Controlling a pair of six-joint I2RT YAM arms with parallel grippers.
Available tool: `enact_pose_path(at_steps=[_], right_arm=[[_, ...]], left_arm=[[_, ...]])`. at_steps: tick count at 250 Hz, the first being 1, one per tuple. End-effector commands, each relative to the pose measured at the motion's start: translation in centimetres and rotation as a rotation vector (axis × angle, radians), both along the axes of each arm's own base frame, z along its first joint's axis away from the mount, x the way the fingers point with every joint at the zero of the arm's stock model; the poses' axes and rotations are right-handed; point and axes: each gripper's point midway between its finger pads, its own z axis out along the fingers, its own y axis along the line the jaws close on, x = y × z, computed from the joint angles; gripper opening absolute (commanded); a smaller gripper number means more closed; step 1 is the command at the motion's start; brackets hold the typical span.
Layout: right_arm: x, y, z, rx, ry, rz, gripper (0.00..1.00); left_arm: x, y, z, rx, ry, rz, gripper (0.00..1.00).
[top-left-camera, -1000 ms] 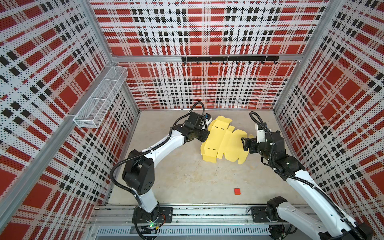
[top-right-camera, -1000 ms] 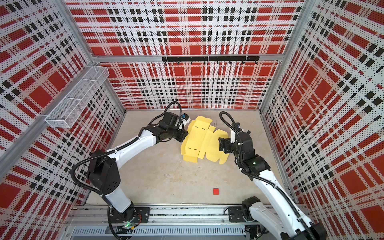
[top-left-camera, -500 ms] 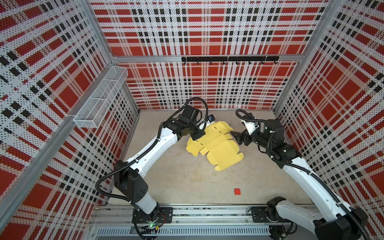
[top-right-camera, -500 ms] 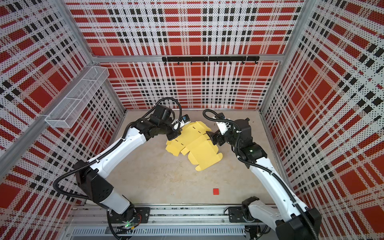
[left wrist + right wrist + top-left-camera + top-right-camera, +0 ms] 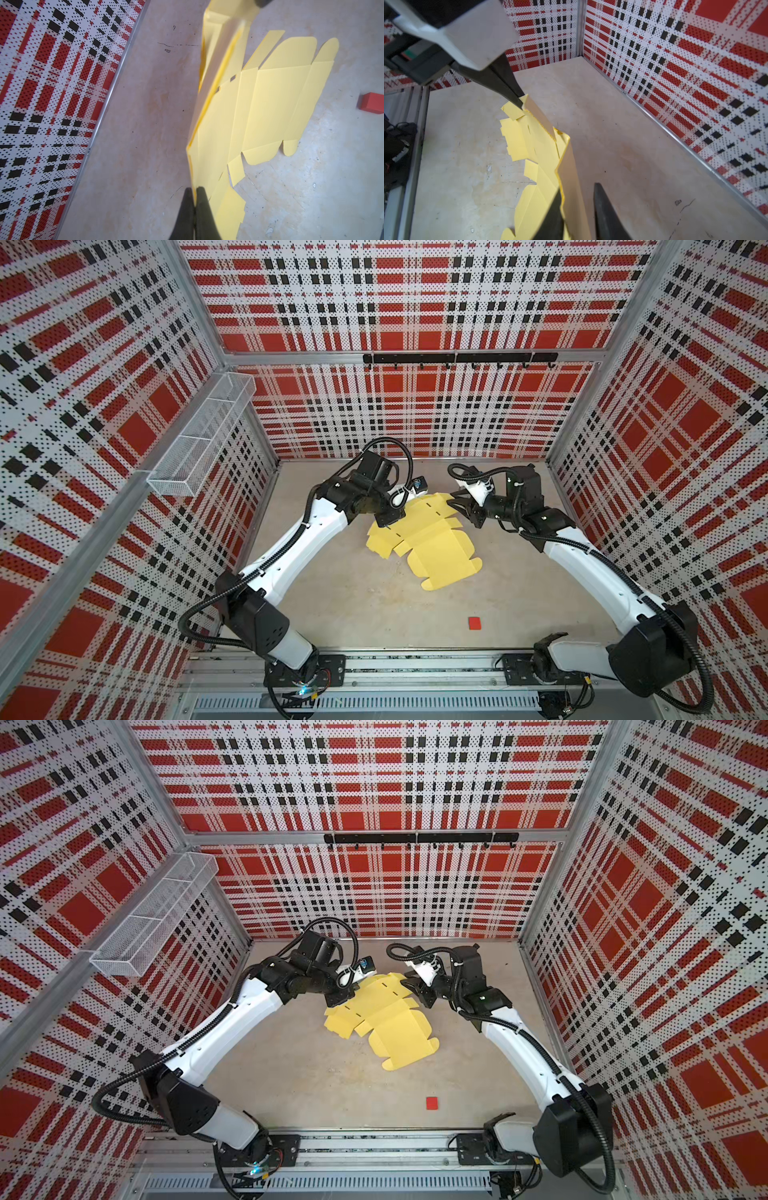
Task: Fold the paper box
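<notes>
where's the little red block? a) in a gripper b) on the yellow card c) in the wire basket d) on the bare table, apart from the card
d: the red block lies on the bare table, well clear of the paper box.

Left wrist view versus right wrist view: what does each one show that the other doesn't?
Only the left wrist view shows the small red block lying beyond the sheet. Only the right wrist view shows the right hand, fingers apart around a raised edge of the card. Both show the paper box, the left hand pinching it, the table and the plaid wall.
</notes>
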Motion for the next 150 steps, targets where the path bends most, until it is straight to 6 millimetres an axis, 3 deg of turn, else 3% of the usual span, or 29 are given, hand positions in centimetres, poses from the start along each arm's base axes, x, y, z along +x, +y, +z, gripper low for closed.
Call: enact_pose_path(at_steps=[1,9,47,81,121,150], right_arm=[[-0.6,1.0,1.9,0.03,-0.06,0.098,0.02],[-0.9,1.0,1.7,0.024,-0.062,0.117,0.0],[-1.5,0.8,1.4,0.034,-0.032,0.162,0.0],[-2.6,1.3,2.1,0.063,-0.029,0.234,0.0],[-2.0,1.7,1.9,0.082,0.001,0.24,0.0],[-2.0,2.0,2.2,0.11,-0.01,0.262,0.0]], left_arm=[[-0.8,0.3,2.7,-0.08,-0.001,0.01,0.0],[-0.9,0.6,2.8,-0.097,0.012,0.02,0.0],[-0.8,2.1,2.0,-0.148,0.07,0.077,0.25],[-1.1,3.4,1.1,-0.167,0.101,0.089,0.28],[-2.1,2.5,0.5,-0.196,0.15,0.055,0.3],[-1.6,2.7,-0.1,-0.214,0.164,0.079,0.3]])
